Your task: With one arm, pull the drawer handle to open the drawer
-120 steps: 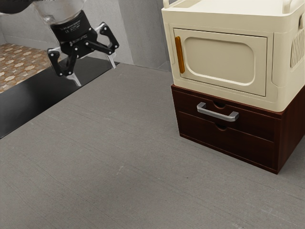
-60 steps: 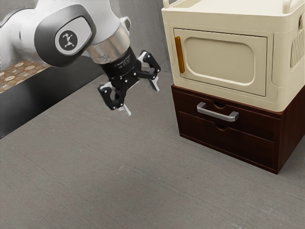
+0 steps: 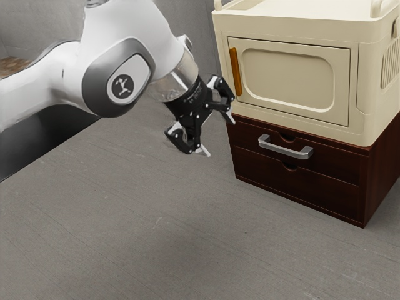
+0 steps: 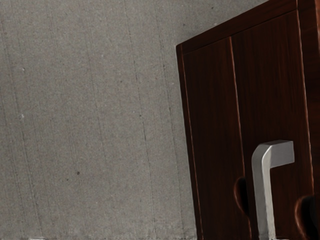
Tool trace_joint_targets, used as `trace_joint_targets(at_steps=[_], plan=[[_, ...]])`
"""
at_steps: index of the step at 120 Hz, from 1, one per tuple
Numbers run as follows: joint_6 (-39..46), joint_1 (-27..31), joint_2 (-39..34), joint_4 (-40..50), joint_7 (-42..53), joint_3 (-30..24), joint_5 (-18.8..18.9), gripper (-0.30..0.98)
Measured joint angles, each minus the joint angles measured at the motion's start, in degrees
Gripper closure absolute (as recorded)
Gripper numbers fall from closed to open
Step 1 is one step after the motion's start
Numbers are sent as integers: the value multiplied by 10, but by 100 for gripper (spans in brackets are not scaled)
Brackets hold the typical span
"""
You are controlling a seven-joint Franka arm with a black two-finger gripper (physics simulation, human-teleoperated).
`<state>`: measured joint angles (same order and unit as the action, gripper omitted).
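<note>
Fingers (image 3: 203,150) of the black gripper (image 3: 218,135) stand spread well apart, released, with nothing between them. The gripper hangs tilted above the gray tabletop (image 3: 156,219), near one front corner of the dark brown drawer unit (image 3: 381,172), on the exterior view's left of the silver handle (image 3: 285,150) and apart from it. The white arm (image 3: 115,37) reaches in from the exterior view's left.

The handle is a squared-off metal bar, bent at both ends where it meets the front of the upper drawer (image 3: 250,139). That drawer is shut, its front level with the lower drawer (image 3: 300,187), which is shut too. Each drawer has a small rounded notch cut in its upper edge, and the handle bar runs between the two notches. The wrist view shows one bent end of the handle and part of its bar close up, standing out from the reddish-brown wood, with gray tabletop beyond the unit.

On top of the unit sits a cream-colored cabinet (image 3: 362,81) with a closed door (image 3: 287,75); an upright orange grip (image 3: 235,72) is fixed at the door's edge on the exterior view's left.
</note>
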<state>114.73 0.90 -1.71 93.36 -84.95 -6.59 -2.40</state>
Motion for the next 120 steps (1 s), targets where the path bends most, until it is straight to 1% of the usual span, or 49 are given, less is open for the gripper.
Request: trace_joint_targets(at_steps=[34,62,103,120], plan=[[43,-37,42,-13,-26,0,0,20],[58,-9,81,-41,-39,0,2,24],[76,-14,112,-58,-52,-1,1,26],[79,-24,121,-63,-55,-1,1,27]])
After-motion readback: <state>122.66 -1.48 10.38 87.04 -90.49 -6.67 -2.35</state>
